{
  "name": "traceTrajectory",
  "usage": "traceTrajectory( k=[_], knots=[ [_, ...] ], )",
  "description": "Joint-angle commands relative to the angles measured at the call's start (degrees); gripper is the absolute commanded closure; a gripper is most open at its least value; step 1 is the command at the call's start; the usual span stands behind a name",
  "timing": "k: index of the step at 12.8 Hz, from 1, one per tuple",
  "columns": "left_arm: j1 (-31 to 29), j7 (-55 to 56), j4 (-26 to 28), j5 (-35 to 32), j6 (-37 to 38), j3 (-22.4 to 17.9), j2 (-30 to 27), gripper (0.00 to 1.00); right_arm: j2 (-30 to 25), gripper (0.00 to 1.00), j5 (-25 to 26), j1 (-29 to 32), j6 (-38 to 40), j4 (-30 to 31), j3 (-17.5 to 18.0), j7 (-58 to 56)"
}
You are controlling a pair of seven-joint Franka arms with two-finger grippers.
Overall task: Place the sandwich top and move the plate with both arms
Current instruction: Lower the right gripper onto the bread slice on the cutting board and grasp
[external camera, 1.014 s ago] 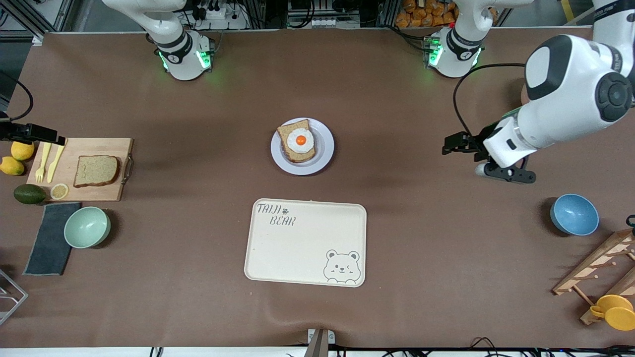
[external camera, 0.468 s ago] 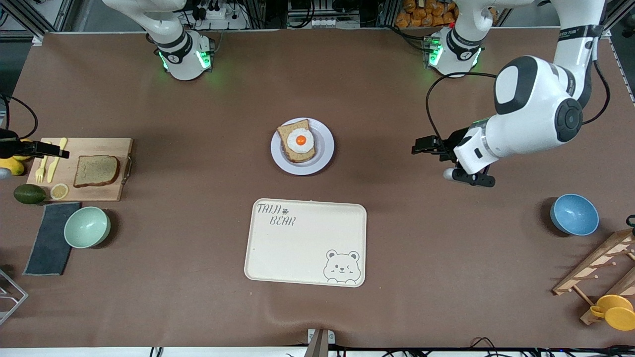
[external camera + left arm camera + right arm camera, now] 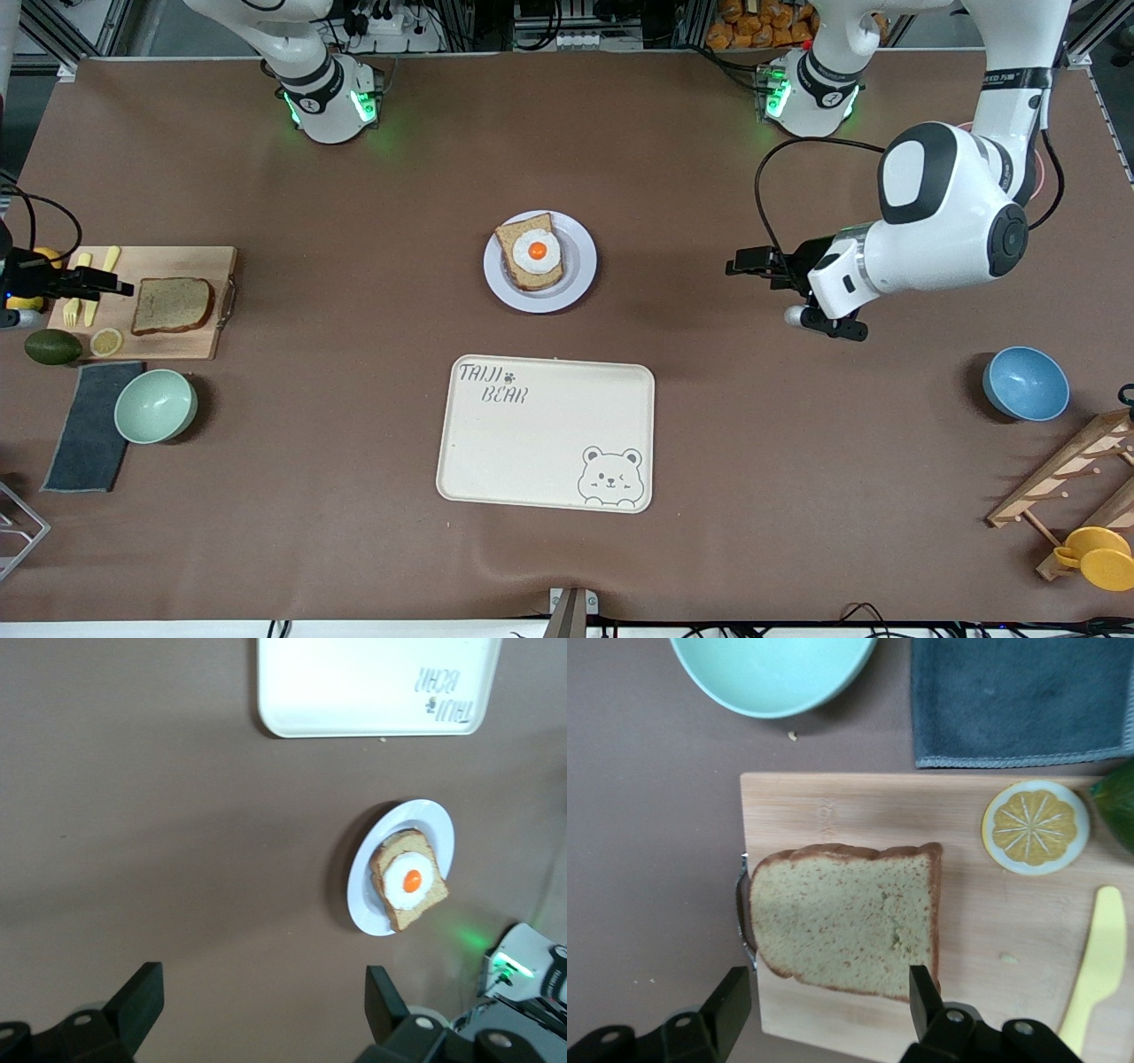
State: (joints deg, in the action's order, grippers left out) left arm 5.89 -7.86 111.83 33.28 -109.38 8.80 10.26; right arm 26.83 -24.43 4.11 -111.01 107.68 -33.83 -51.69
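Right tool (image 3: pixel 824 1010) spread over sandwich top (image 3: pixel 843 918), left tool (image 3: pixel 261 1005) wide, empty

I count two bread slices: one plain (image 3: pixel 173 305), one egg-topped (image 3: pixel 530 252). Two bowls, one mint (image 3: pixel 155 406) and one blue (image 3: pixel 1025 383). One plate (image 3: pixel 578 279), one tray (image 3: pixel 545 433), one cutting board (image 3: pixel 168 346).

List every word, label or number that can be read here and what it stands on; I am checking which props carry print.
"TAIJI BEAR", printed in one corner of the cream tray, which also bears a drawn bear face in the corner diagonally across.
A small round mark on each arm base, too small to read.
Dark lettering on a band of the left arm, too blurred to read.
No other text shows.
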Motion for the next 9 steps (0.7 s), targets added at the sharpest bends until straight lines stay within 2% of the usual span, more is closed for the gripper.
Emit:
traceTrajectory(
  k=[1, 4, 6, 9],
  knots=[
    [-0.44, -2.86, 0.32, 2.40, -0.75, 0.17, 1.33, 0.00, 4.01, 0.28, -3.51, 0.46, -0.69, -1.68, -1.41, -5.07],
    [-0.44, -5.58, 0.31, 4.50, -0.92, 0.17, 3.00, 0.00, 4.81, 0.38, -3.60, 1.16, -1.05, -1.85, -1.50, -5.97],
    [-0.44, -6.47, 0.23, 5.65, -1.97, 0.08, 4.06, 0.00, 6.38, 0.40, -3.60, 1.69, -1.05, -3.69, -1.50, -6.05],
    [-0.35, -6.47, -0.04, 5.74, -2.24, 0.08, 4.94, 0.00, 9.28, 0.46, -8.50, 3.18, -1.05, -4.49, -1.50, -11.39]
  ],
)
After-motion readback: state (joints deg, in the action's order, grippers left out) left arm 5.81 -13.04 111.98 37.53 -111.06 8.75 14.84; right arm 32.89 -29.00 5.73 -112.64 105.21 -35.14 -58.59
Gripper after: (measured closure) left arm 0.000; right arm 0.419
